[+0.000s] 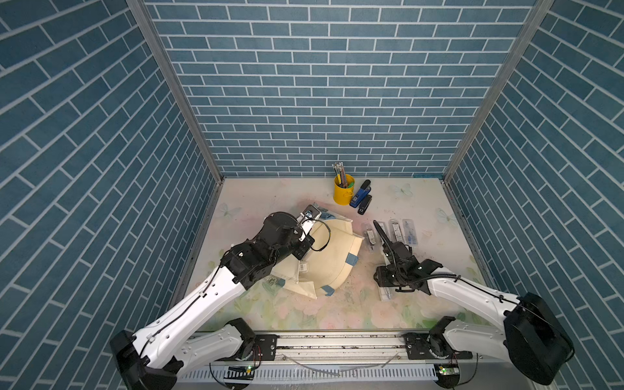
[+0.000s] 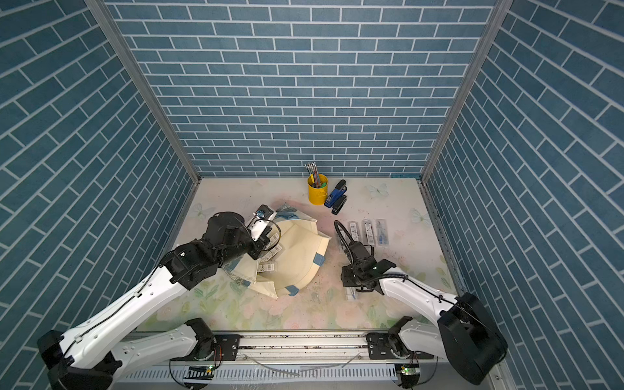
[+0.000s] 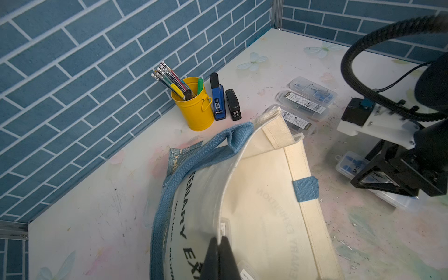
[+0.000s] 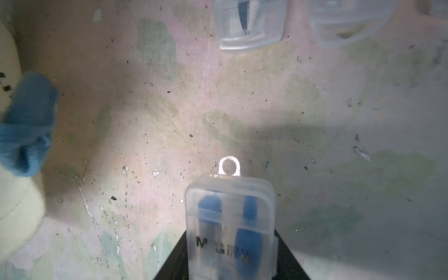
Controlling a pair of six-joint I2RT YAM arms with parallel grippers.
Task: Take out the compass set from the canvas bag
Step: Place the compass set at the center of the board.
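Observation:
The cream canvas bag point(image 1: 332, 256) point(image 2: 300, 250) with light blue handles lies on its side at the table's middle left, its mouth held up. My left gripper point(image 3: 219, 240) is shut on the bag's upper rim point(image 3: 226, 194). Clear cases with barcode labels point(image 2: 267, 266) point(image 3: 224, 226) show inside the mouth. To the right of the bag, my right gripper point(image 4: 230, 254) is shut on a compass set point(image 4: 230, 218) point(image 1: 385, 294), a clear case with blue parts, low over the table.
Several more clear compass cases point(image 1: 395, 231) point(image 2: 368, 233) lie in a row behind my right arm. A yellow pencil cup point(image 1: 343, 194), a blue stapler point(image 1: 359, 196) and a black stapler point(image 1: 364, 205) stand near the back wall.

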